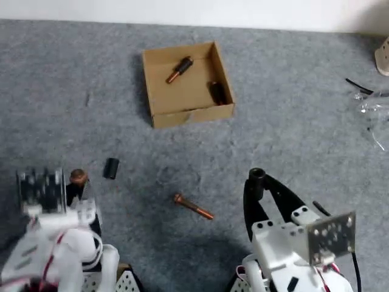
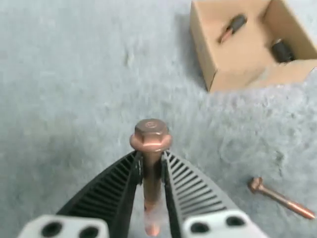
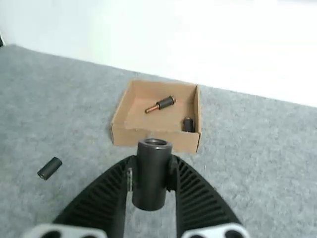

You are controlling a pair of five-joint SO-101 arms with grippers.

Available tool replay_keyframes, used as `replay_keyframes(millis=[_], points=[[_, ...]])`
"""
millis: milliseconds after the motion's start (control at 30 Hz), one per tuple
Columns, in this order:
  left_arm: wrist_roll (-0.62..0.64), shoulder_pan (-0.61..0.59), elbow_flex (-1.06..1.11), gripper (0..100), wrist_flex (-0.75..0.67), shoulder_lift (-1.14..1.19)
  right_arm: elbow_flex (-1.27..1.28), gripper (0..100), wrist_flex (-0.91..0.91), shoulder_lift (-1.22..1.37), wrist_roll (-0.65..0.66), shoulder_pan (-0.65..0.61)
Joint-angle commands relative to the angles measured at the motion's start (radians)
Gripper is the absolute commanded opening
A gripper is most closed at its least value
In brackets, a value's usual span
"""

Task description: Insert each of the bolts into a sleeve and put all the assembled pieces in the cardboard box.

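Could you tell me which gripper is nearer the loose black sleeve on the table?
Left. The left gripper, holding a bolt, is beside the loose sleeve; the right gripper, holding a second sleeve, is well off on its other side.

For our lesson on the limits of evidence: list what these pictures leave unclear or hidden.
1. High view: whether the dark piece by the box wall is assembled; too small, shadowed.
2. High view: shank of the bolt in the left gripper; the arm covers it.
3. High view: wires at the right, cut by the edge.
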Motion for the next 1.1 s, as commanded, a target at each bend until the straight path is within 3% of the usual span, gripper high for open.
replay_keyframes(millis=[0, 333, 567, 733, 1067], points=[[-0.012, -0.01, 0.054, 0, -0.058, -0.13, 0.004, 0.5, -0.051, -0.028, 0.011, 0.005], [-0.006, -0.002, 0.265, 0, -0.443, -0.188, 0.17, 0.5, -0.206, -0.096, 0.011, 0.004], [0.325, -0.002, 0.349, 0, -0.824, -0.185, 0.429, 0.5, -0.384, -0.096, 0.002, -0.038], [0.476, 0.088, 0.392, 0, -0.868, -0.185, 0.547, 0.5, -0.476, -0.096, 0.002, -0.205], [0.486, 0.312, 0.42, 0, -0.845, -0.183, 0.627, 0.5, -0.605, -0.096, 0.011, -0.357]])
